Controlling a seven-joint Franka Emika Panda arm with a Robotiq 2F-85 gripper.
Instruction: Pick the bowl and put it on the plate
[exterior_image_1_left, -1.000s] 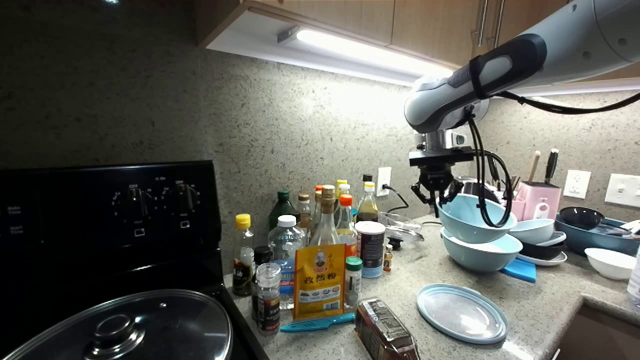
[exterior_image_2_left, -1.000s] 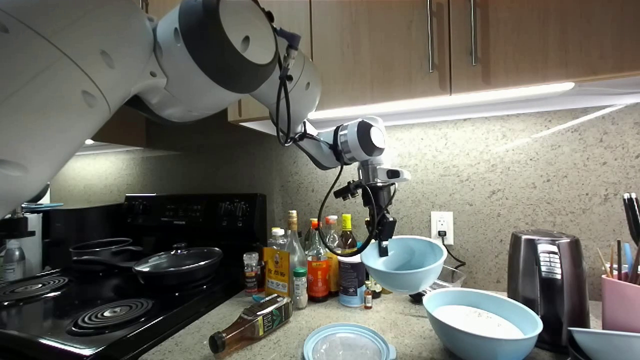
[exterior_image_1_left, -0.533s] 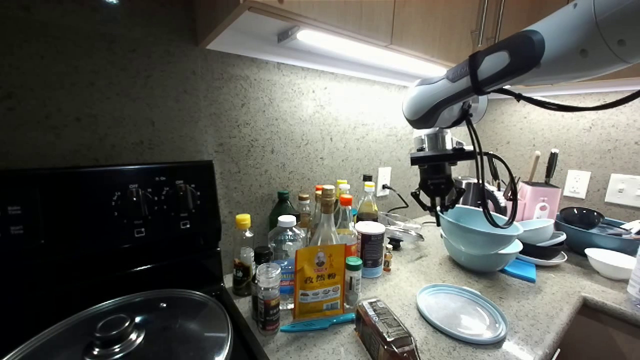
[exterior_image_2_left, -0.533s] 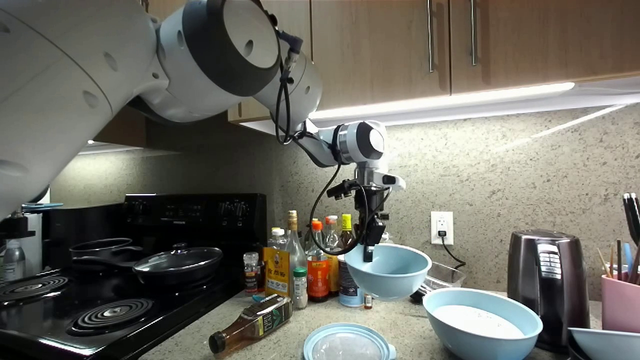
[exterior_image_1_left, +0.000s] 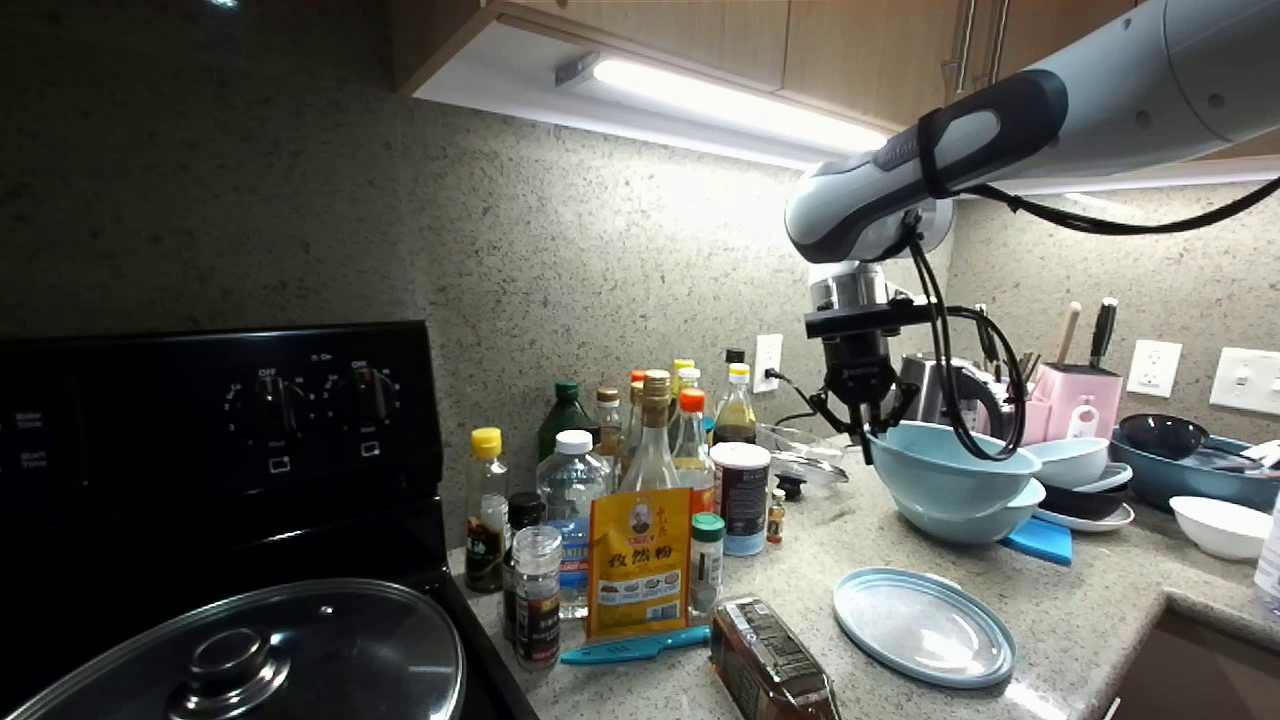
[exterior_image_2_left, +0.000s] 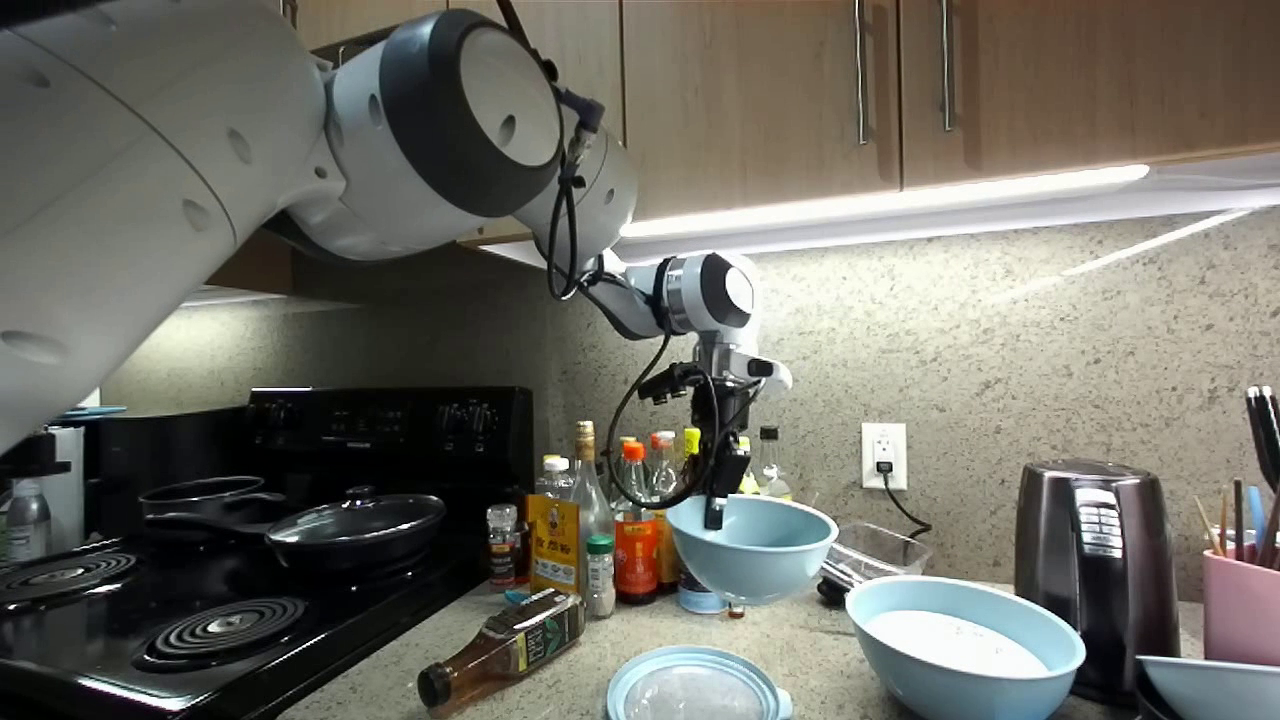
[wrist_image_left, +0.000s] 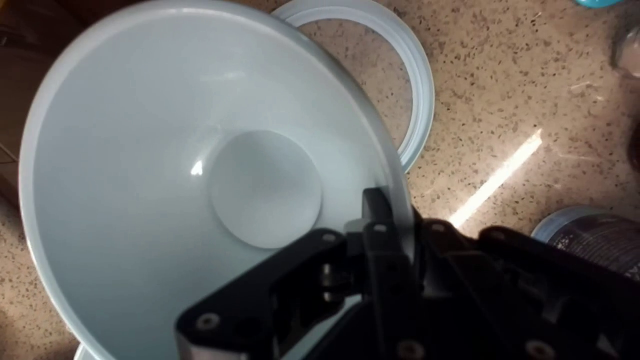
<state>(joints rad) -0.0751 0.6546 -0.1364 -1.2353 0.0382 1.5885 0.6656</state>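
The pick looks done: the gripper (wrist_image_left: 396, 212) pinches the bowl (exterior_image_2_left: 755, 552) by its rim (from inside and out), aloft, far and slightly right of the plate (exterior_image_2_left: 697, 690). Carrying it nearer, lowering and releasing remain.

The bowl (exterior_image_2_left: 757, 562) has sunk lower and, in an exterior view, shifted leftward.
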